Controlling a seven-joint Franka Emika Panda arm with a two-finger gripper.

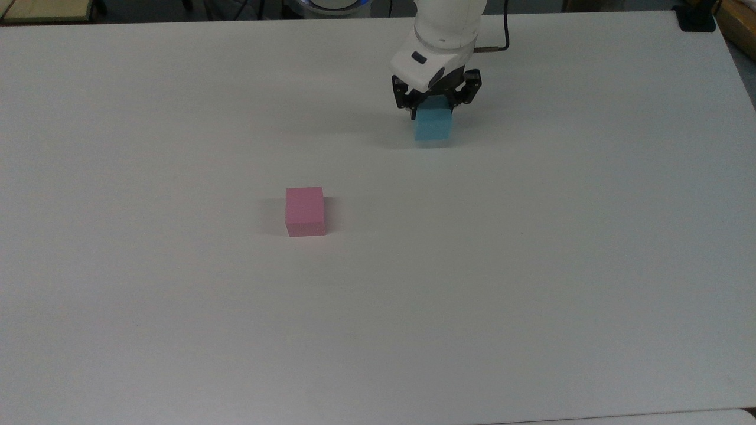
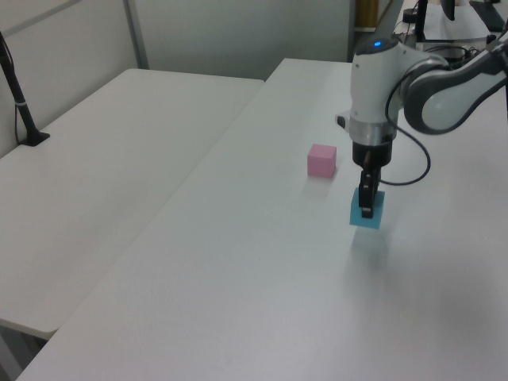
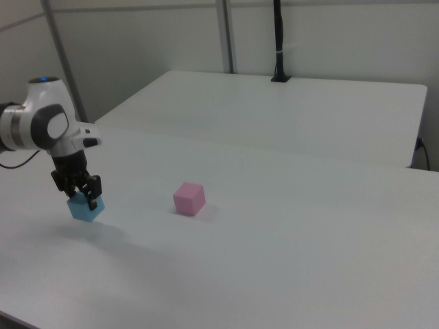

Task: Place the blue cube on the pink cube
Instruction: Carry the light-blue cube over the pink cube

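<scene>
One white table (image 1: 531,295) under the arm, and a second table (image 2: 119,159) alongside it in the left view. A black post (image 3: 278,41) stands on the far table in the right view, well away from the action. Nothing lies between the two cubes, just bare tabletop.

The gripper (image 1: 436,109) is clamped on the blue cube (image 1: 433,126), fingers pressed against its opposite sides. In the left view the blue cube (image 2: 367,210) hangs clear of the table, with a faint shadow below it. Its top is covered by the gripper in the top view, and a finger (image 2: 366,198) crosses its near face in the left view.

The pink cube (image 1: 305,211) sits alone on the table, well apart, toward the top view's lower left. One blue cube, one pink cube, one gripper.
</scene>
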